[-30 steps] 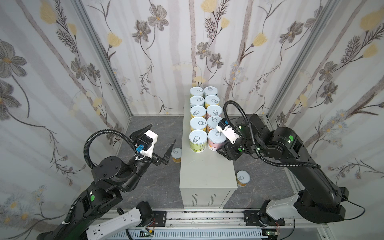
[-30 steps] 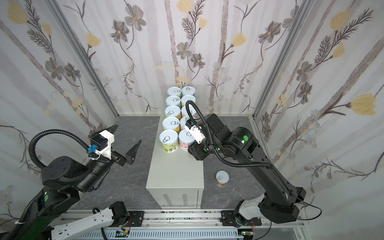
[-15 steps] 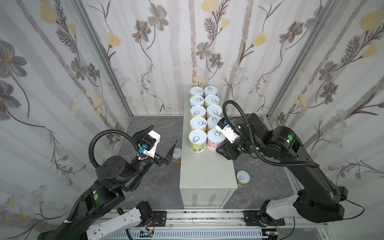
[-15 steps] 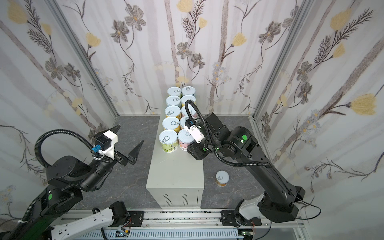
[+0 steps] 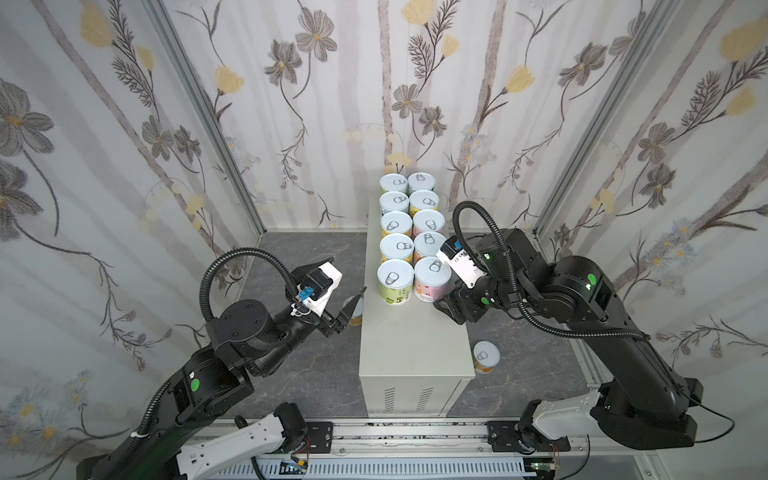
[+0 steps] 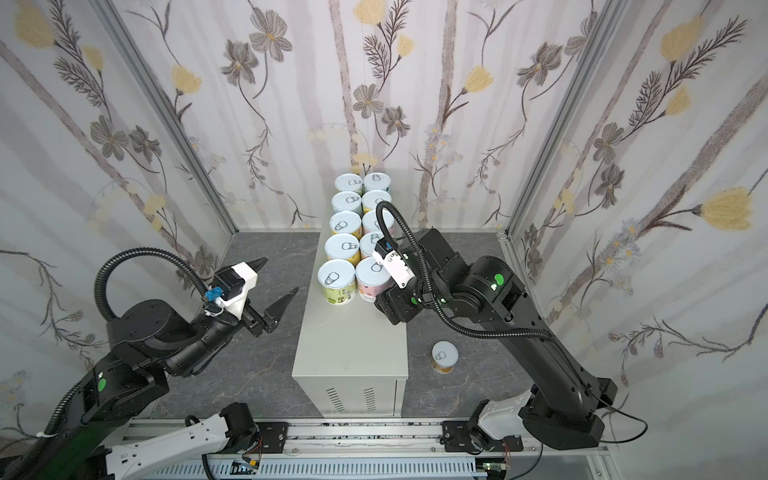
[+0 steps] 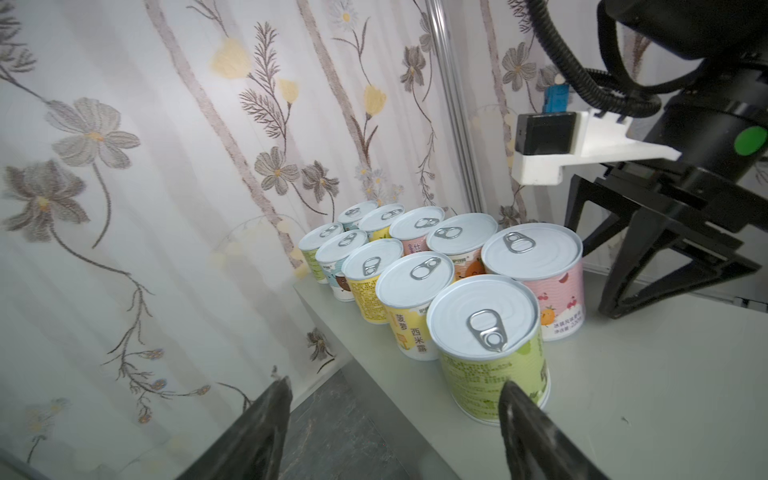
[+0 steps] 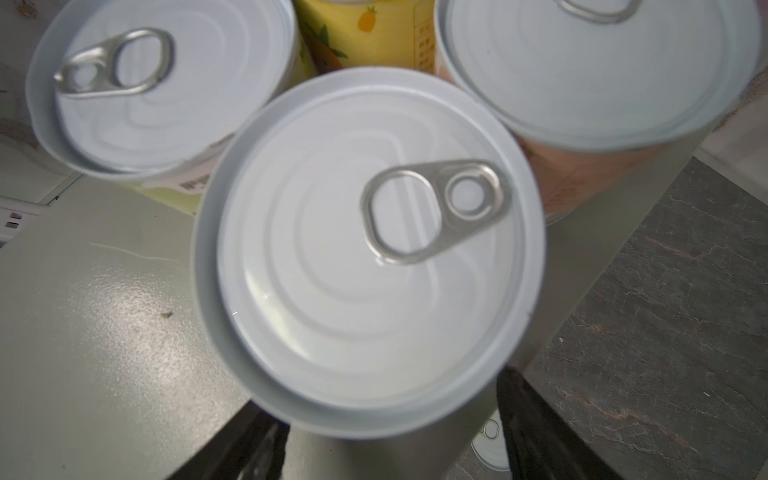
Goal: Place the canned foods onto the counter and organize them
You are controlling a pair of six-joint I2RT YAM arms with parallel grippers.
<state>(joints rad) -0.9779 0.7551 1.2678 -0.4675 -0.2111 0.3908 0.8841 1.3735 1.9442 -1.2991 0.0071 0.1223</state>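
Several canned foods stand in two rows at the far end of the counter (image 5: pixel 411 345); the front pair are a green can (image 5: pixel 395 282) and a pink can (image 5: pixel 432 279). My right gripper (image 5: pixel 442 305) is open just behind the pink can (image 8: pixel 370 249), its fingers (image 7: pixel 615 291) standing apart from it on the counter top. My left gripper (image 5: pixel 348 274) hangs open and empty over the floor at the counter's left side, near the green can (image 7: pixel 490 345). One can (image 5: pixel 356 316) stands on the floor under its lower finger. Another can (image 6: pixel 444 356) stands on the floor to the right.
The dark marbled floor (image 5: pixel 307 365) lies on both sides of the counter. Flowered walls close in the back and sides. The near half of the counter top (image 6: pixel 349 349) is bare, with vent slots on its front face. A rail (image 5: pixel 415 432) runs along the front.
My right gripper has opened and let go of the pink can, which stays on the counter. My left gripper has moved right, toward the counter, and its jaws have narrowed somewhat.
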